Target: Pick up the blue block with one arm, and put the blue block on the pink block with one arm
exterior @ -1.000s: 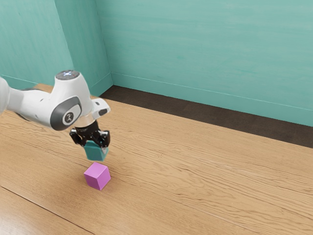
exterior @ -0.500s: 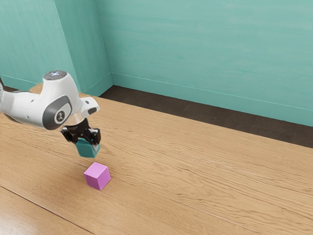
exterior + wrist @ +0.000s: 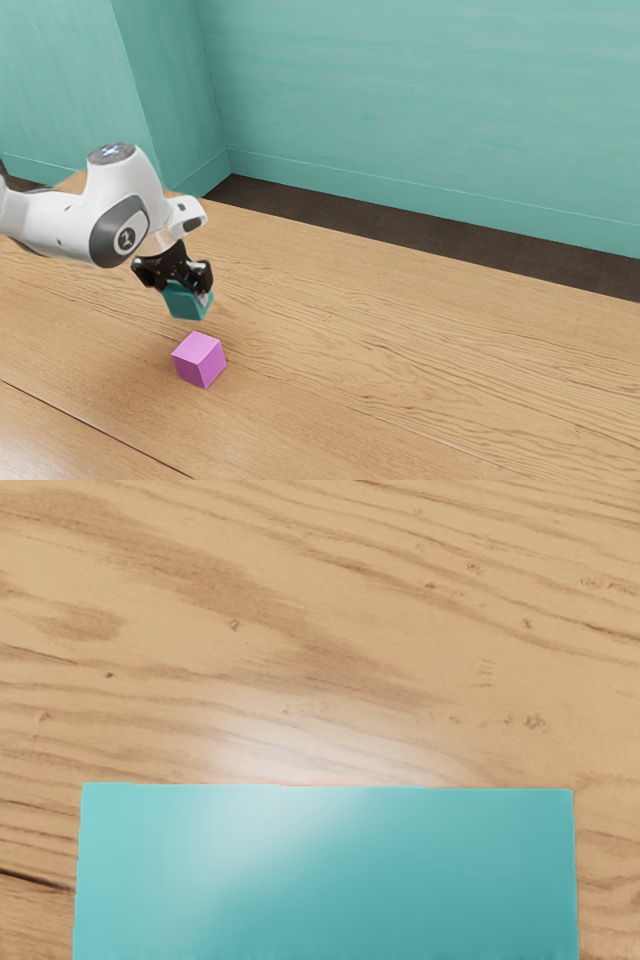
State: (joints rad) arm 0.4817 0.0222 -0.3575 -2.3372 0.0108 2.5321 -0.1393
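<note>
My black gripper (image 3: 187, 293) is shut on a teal-blue block (image 3: 188, 301), which hangs in the air above the wooden table. In the wrist view the same blue block (image 3: 325, 872) appears as a wide teal slab just under my hand, with bare wood grain beyond it. A pink block (image 3: 198, 359) sits on the table, below the held block and slightly toward the exterior view's right. A clear gap separates the two blocks.
The wooden table (image 3: 420, 360) stretches wide toward the exterior view's right. A dark floor strip (image 3: 430, 230) and teal walls (image 3: 420, 100) lie beyond its far edge.
A second ago my hand was closer over the pink block; it swung toward the exterior view's left with the blue block, then came back a little to the right.
</note>
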